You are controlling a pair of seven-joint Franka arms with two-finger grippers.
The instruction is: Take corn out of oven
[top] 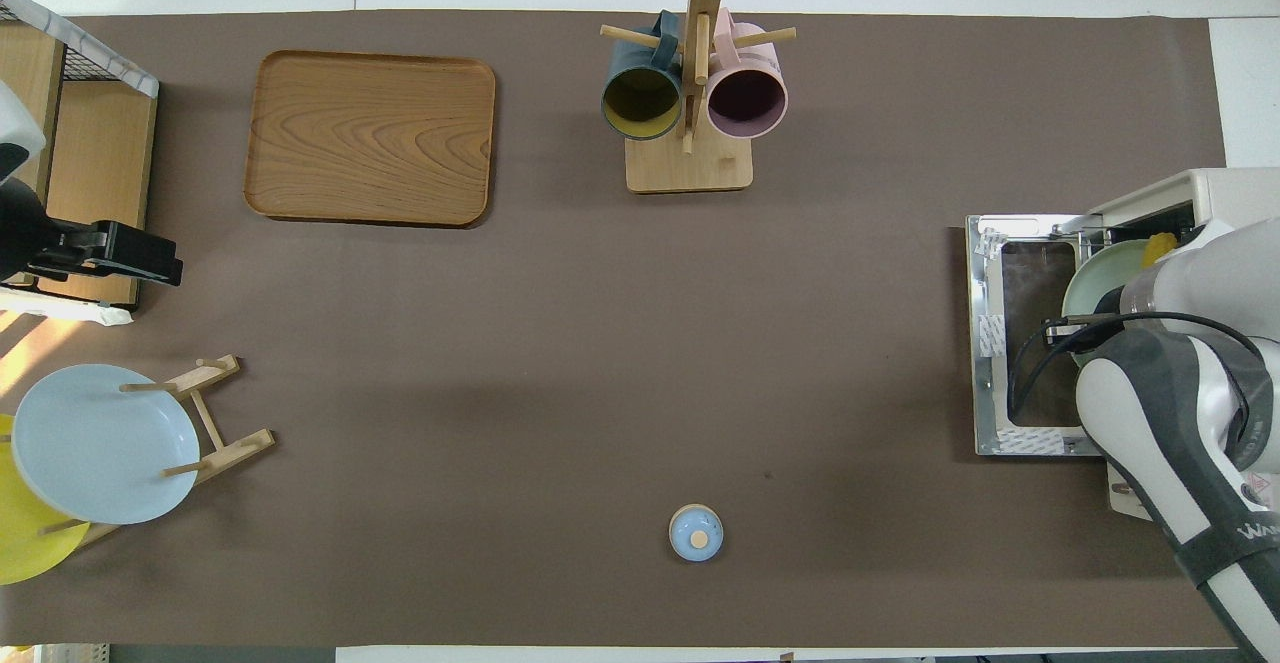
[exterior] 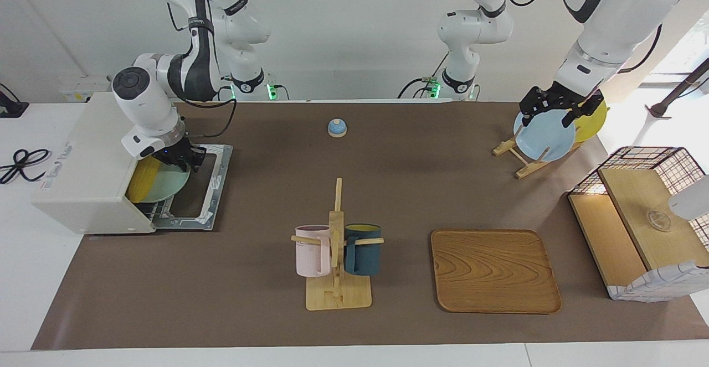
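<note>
Basically the oven (exterior: 83, 162) sits at the right arm's end of the table, door (exterior: 202, 181) dropped flat in front of it. Wooden tray (exterior: 494, 270) lies toward the left arm's end, farther from the robots than the plate rack (exterior: 520, 154). Wire-and-wood basket (exterior: 642, 220) is at the left arm's end of the table. Mug stand (exterior: 337, 256) mid table with a pink mug (exterior: 313, 251) and a dark blue mug (exterior: 363, 249) hanging on it. Rack holds a blue plate (exterior: 544, 134) and a yellow plate (exterior: 591, 122) upright. Pale green plate (exterior: 166, 181) rests on the oven's wire rack, half out of the mouth. The corn (exterior: 145, 177) lies on that plate at the oven mouth, mostly inside. Right gripper (exterior: 180, 159) is down at the rim of the green plate nearer the robots; cannot tell whether its fingers are closed on the cob or not. Left gripper (exterior: 559, 109) hangs near the edge of the basket, fingers spread wide, holding nothing, arm waiting. Small blue bell (exterior: 337, 128) sits near the robots, mid table.
</note>
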